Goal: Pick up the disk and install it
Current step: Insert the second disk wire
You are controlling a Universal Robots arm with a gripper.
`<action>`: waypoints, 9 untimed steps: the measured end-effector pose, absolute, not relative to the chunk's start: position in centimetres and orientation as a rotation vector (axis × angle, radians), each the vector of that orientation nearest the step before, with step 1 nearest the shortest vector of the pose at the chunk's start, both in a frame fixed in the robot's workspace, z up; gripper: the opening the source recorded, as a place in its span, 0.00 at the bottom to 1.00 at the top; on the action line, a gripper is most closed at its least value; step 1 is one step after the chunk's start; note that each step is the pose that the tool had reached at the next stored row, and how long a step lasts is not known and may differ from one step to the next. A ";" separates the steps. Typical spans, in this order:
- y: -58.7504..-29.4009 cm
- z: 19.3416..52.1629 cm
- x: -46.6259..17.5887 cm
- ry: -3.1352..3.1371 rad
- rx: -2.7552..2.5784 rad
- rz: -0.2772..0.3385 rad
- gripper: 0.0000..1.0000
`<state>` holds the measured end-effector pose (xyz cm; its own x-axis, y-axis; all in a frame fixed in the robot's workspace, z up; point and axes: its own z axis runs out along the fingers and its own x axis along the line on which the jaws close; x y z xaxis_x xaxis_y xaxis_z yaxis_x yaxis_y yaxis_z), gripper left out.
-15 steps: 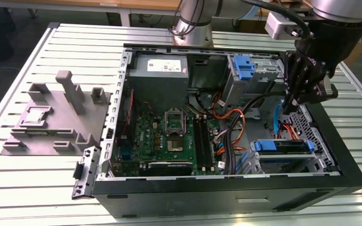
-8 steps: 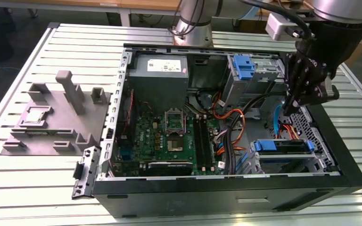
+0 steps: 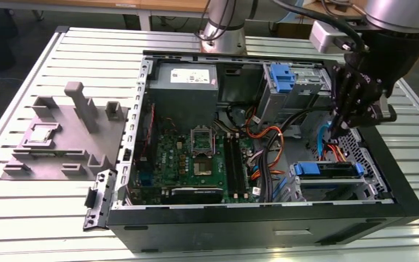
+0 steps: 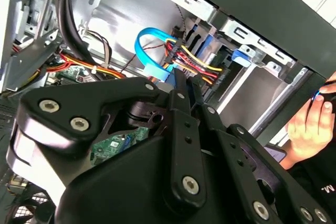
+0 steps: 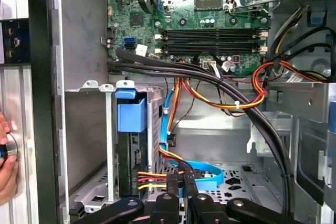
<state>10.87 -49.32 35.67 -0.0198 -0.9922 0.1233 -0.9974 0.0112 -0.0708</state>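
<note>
Claw is down inside the open PC case, fingers drawn together w/ a thin slit between them. I see nothing clamped in there. Right off the tips in both wrist views runs a flat blue data cable, looped, plus a bundle of red/yellow/orange wires that leads to the rear of the disk.

The disk sits just beside the claw, not touching it, slotted into the silver drive cage at the case corner. From my cams it's edge-on: a blue carrier strip w/ a blue tab at the cage mouth and dark drive body behind it. Its label face doesn't show to me.

Further from the claw, a 2nd blue carrier stands in another bay at the far side of the case. Past that is the power supply w/ a white sticker, print too small for me to read. The green motherboard fills the case floor, well away from the claw, w/ black memory slots and an open CPU socket.

Outside the case, well apart from the claw, a gray fixture holds a small square silver chip. A person's hand rests at the case edge near the disk cage.
</note>
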 end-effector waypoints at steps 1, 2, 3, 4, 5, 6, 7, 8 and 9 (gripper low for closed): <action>-49.4 35.6 10.8 -2.205 2.175 0.213 0.16; -49.6 35.6 10.8 -2.204 2.178 0.213 0.16; -49.7 35.6 10.8 -2.203 2.181 0.213 0.16; -49.8 35.5 10.7 -2.202 2.183 0.213 0.16; -49.9 35.3 10.6 -2.201 2.185 0.213 0.16; -50.0 35.2 10.5 -2.200 2.186 0.214 0.16; -50.0 35.1 10.3 -2.200 2.186 0.214 0.16; -50.0 35.0 10.1 -2.199 2.187 0.215 0.16; -50.1 34.9 10.0 -2.199 2.188 0.216 0.16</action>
